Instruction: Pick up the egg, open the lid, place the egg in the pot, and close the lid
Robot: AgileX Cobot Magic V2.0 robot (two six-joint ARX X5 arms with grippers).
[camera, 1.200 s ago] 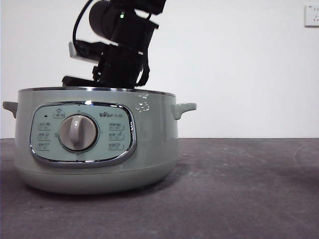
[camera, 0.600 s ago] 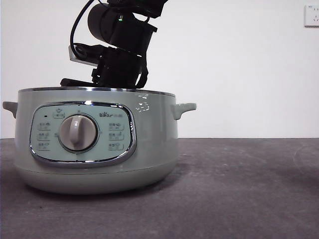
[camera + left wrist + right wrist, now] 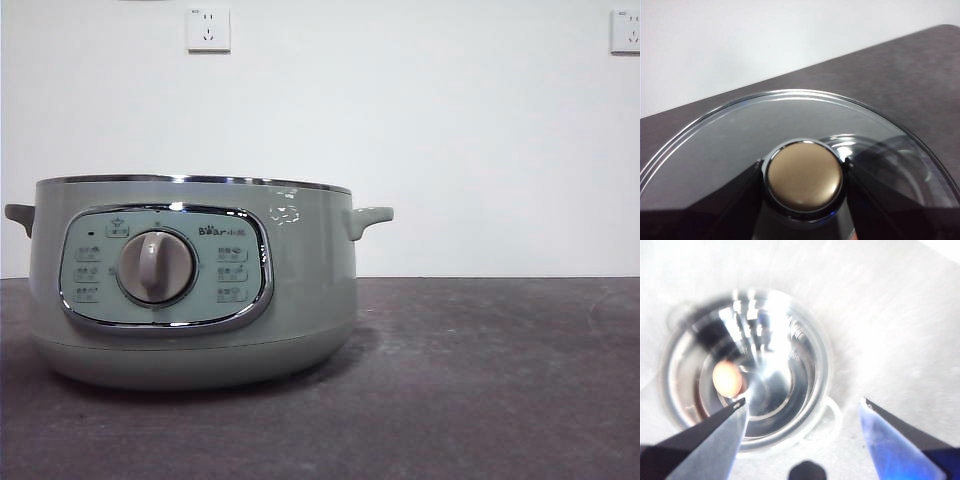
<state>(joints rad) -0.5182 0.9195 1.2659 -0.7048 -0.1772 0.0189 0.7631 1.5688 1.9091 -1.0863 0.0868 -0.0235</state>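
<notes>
1. The worktop (image 3: 500, 380) is dark grey and stands before a white wall (image 3: 450, 140) with two sockets (image 3: 208, 30).
2. The pot (image 3: 190, 280) stands on the left part of the worktop in the front view. It has no lid on it, and its dial panel faces the camera.
3. The lid (image 3: 740, 135) is away from the pot, above the worktop. The left end effector (image 3: 804, 176) holds it; its two jaws are closed against both sides of the round knob (image 3: 804, 175).
4. The right end effector (image 3: 802, 412) is above the open pot (image 3: 747, 375) and looks down into it. Its jaws are wide apart and hold nothing.
5. The egg (image 3: 726, 379) lies inside the pot on the shiny bottom, near one side of the inner wall.
</notes>
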